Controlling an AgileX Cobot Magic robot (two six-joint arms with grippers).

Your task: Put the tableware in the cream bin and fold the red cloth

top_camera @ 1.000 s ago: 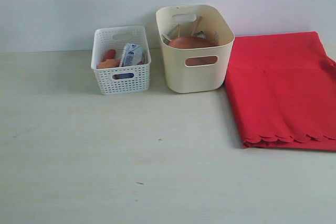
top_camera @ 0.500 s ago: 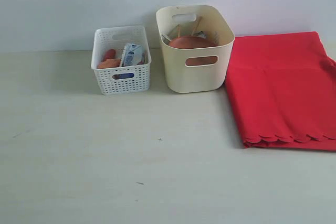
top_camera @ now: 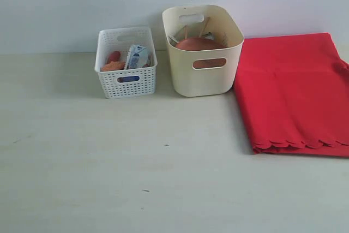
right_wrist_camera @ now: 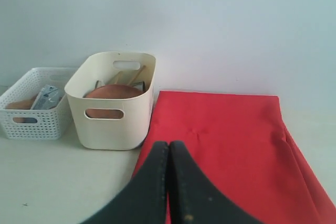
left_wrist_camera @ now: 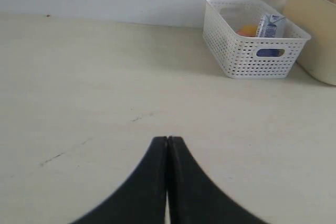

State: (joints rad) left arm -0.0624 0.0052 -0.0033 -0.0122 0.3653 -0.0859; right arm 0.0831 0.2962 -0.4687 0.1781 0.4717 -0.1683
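Note:
The cream bin [top_camera: 203,53] stands at the back of the table with a round brown plate [top_camera: 199,44] and wooden chopsticks [top_camera: 204,24] showing inside it; the other tableware is hidden. In the right wrist view the cream bin [right_wrist_camera: 112,103] holds the same brown plate [right_wrist_camera: 112,92]. The red cloth [top_camera: 293,93] lies folded to the bin's right, scalloped edge toward the front. My right gripper [right_wrist_camera: 169,144] is shut and empty, near the red cloth [right_wrist_camera: 231,140]. My left gripper [left_wrist_camera: 167,139] is shut and empty over bare table. Neither arm shows in the exterior view.
A white lattice basket [top_camera: 125,64] stands left of the cream bin, holding a blue-and-white milk carton [top_camera: 137,57] and orange food [top_camera: 112,65]. The same basket [left_wrist_camera: 252,40] shows in the left wrist view. A pale wall runs behind everything.

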